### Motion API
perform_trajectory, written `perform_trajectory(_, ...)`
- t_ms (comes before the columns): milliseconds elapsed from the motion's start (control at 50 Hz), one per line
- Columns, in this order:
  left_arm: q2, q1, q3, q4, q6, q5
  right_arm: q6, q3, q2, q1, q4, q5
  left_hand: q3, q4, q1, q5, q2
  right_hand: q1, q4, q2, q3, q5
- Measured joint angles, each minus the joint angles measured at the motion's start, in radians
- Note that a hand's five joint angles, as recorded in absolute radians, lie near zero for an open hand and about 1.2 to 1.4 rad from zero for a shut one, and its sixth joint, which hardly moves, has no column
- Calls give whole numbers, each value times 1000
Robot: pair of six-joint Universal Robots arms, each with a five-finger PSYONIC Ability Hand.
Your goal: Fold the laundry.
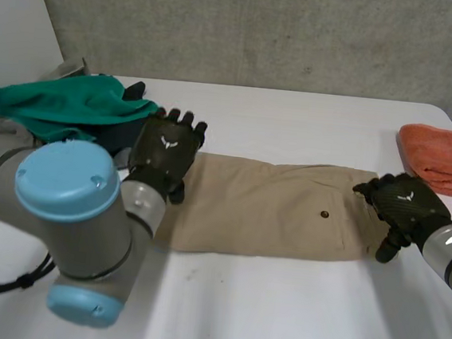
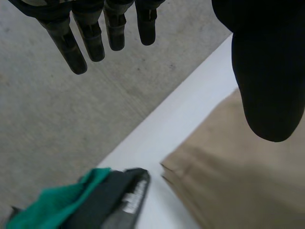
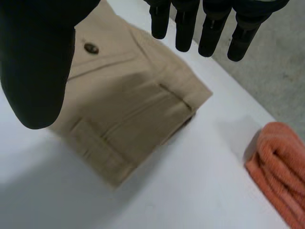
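left hand point(image 1: 166, 152) open, trousers point(image 1: 262, 209) hem end under palm | right hand point(image 1: 403, 203) open, waistband point(image 3: 102, 157) under fingertips | next: pinch corners squarely, bring ends together evenly

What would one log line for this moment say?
trousers: flat on table | left hand: open, at leg end | right hand: open, at waist end

A white table point(image 1: 276, 318) spreads under soft, even light that throws only faint shadows. Behind its far edge rises a rough, mottled grey concrete wall point(image 1: 263, 29), with a smooth pale panel point(image 1: 17, 13) at one end. Past the fingers point(image 2: 93, 43) of the left hand point(image 2: 267, 71), and past the fingers point(image 3: 209, 33) of the right hand point(image 3: 38, 62), the same grey concrete shows beyond the table's edge.
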Motion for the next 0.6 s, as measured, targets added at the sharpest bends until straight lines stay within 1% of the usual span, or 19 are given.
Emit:
perform_trajectory(80,8,0,-31,1,-43,7,-2,14,14,-14,-26,-1,0,0,0,0,0,62,43,41,41,42)
perform_trajectory(160,8,0,-41,1,-67,13,-7,12,55,-17,-61,3,0,0,0,0,0,167,149,128,147,149)
perform_trajectory(180,8,-1,-41,1,-69,14,-9,9,71,-17,-68,5,0,0,0,0,0,346,304,294,304,302)
perform_trajectory(200,8,-1,-41,1,-69,14,-9,9,71,-17,-68,5,0,0,0,0,0,346,304,294,304,302)
perform_trajectory(220,8,-1,-40,1,-70,14,-9,8,76,-17,-70,5,0,0,0,0,0,437,406,406,407,401)
perform_trajectory(240,9,-1,-39,1,-70,14,-11,-1,100,-18,-78,8,0,0,0,0,0,735,702,718,705,695)
perform_trajectory(260,10,-1,-39,0,-69,14,-12,-5,110,-19,-81,9,0,0,0,0,0,821,791,812,793,783)
perform_trajectory(280,11,-1,-39,1,-69,14,-12,-6,112,-20,-81,9,0,0,0,0,0,825,797,817,805,789)
perform_trajectory(320,15,-1,-40,0,-68,13,-12,-14,123,-33,-83,13,0,0,0,0,0,883,891,895,889,879)
perform_trajectory(460,37,-3,-53,0,-66,12,-20,-39,113,-144,-80,19,0,0,0,0,0,883,918,906,913,890)
perform_trajectory(540,57,-4,-65,0,-66,12,-52,-66,88,-208,-70,21,0,0,0,0,0,883,918,906,913,890)
perform_trajectory(560,61,-4,-67,0,-66,12,-60,-71,83,-217,-66,21,0,0,0,0,0,861,878,870,874,864)
perform_trajectory(580,67,-4,-71,1,-67,12,-73,-77,78,-226,-60,20,0,0,0,0,0,763,772,766,769,755)
perform_trajectory(600,74,-4,-75,2,-67,12,-87,-80,73,-233,-52,16,0,0,0,0,0,575,576,548,556,560)
